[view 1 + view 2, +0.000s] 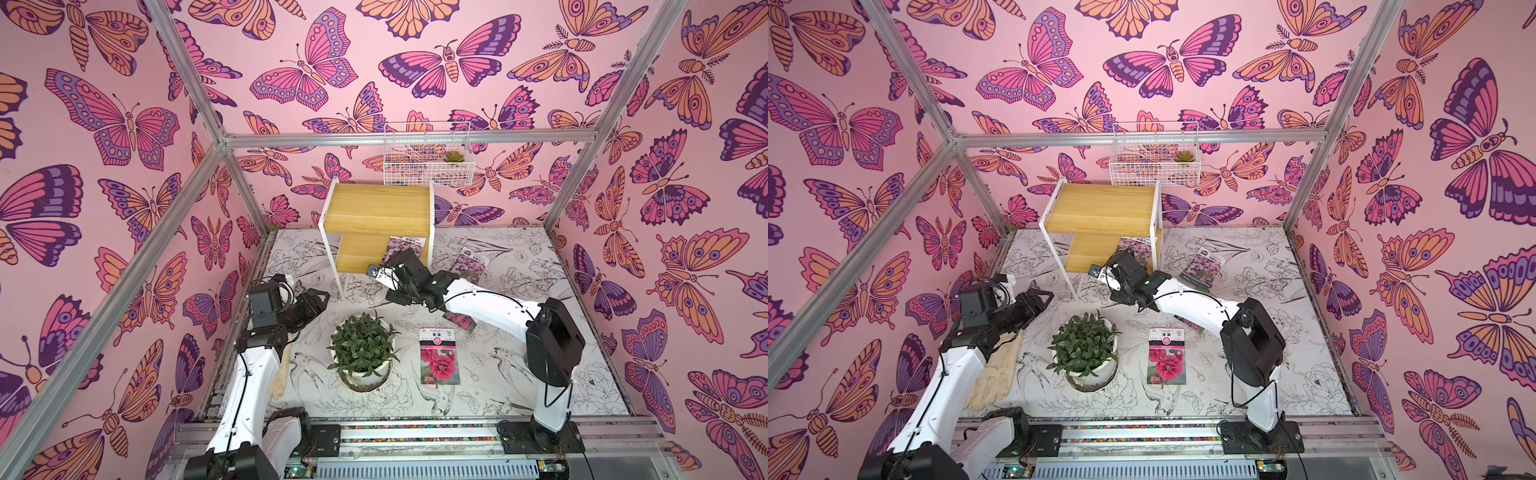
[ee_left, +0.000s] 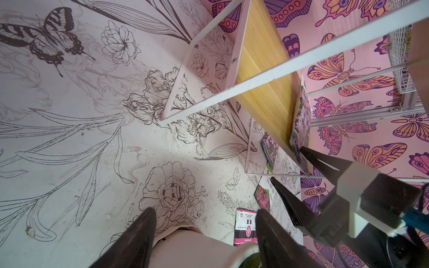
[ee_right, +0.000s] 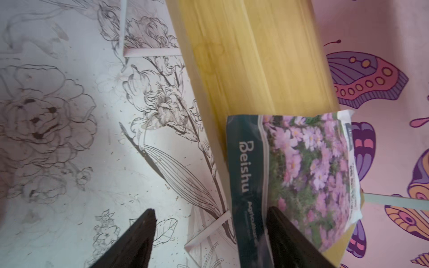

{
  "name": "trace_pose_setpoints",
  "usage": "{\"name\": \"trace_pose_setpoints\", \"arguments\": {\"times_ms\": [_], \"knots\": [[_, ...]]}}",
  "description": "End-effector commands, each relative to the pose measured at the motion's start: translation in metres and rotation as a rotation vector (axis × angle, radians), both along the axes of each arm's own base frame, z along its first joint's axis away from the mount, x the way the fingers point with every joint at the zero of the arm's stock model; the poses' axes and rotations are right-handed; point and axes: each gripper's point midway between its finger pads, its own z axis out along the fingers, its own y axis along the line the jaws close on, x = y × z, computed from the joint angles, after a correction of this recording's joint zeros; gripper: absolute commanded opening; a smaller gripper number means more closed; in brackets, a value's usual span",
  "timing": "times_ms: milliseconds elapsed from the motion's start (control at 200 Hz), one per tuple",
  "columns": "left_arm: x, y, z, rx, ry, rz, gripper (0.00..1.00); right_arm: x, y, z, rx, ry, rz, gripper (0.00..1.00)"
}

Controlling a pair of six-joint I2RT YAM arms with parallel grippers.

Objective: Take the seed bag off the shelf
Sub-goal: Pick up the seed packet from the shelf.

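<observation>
The shelf [image 1: 374,203] [image 1: 1100,203] stands at the back of the table, with two yellow boards on a white frame. The seed bag [image 1: 405,245] [image 1: 1136,247], printed with purple flowers and a teal edge, leans on the lower board's right end. My right gripper [image 1: 400,257] [image 1: 1124,258] is at the bag's front edge, open. In the right wrist view the right gripper [image 3: 210,210] has one finger over the seed bag [image 3: 301,167] and the other over the table. My left gripper [image 1: 320,299] [image 2: 205,232] is open and holds nothing, left of the shelf's front leg.
A potted plant [image 1: 362,351] stands mid-table. Loose seed packets lie on the table: a red-flower one [image 1: 439,357], a purple one [image 1: 469,262] right of the shelf, and one under the right arm [image 1: 459,320]. A white wire basket [image 1: 426,160] hangs on the back wall.
</observation>
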Motion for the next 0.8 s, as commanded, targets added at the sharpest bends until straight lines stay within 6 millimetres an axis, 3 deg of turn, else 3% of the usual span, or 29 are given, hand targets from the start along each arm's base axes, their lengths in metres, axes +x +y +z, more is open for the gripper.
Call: {"name": "trace_pose_setpoints", "arguments": {"times_ms": [0,70,225,355,596,731,756,796], "knots": [[-0.001,-0.002,0.001,-0.008,-0.011,-0.012,0.71,0.001,-0.001,0.004,0.01,0.03,0.0,0.74],[-0.002,-0.001,0.002,-0.006,-0.013,-0.008,0.71,-0.002,0.0,0.004,0.017,0.045,0.007,0.63],[-0.002,-0.001,0.004,-0.004,-0.018,-0.005,0.71,-0.012,-0.002,0.008,0.053,0.067,0.015,0.18],[-0.001,0.0,0.003,-0.001,-0.018,-0.005,0.7,-0.022,-0.003,0.015,0.076,0.058,0.028,0.0],[-0.001,-0.001,0.002,0.0,-0.015,-0.006,0.7,-0.054,-0.003,0.042,0.07,0.005,0.055,0.0],[-0.001,0.0,0.002,0.005,-0.016,-0.005,0.71,-0.091,-0.007,0.101,0.126,-0.061,0.097,0.0],[0.0,0.0,0.001,0.004,-0.014,-0.005,0.71,-0.101,-0.012,0.122,0.17,-0.08,0.106,0.0],[0.0,0.0,0.002,0.004,-0.015,-0.006,0.71,-0.113,-0.018,0.141,0.224,-0.082,0.124,0.0]]}}
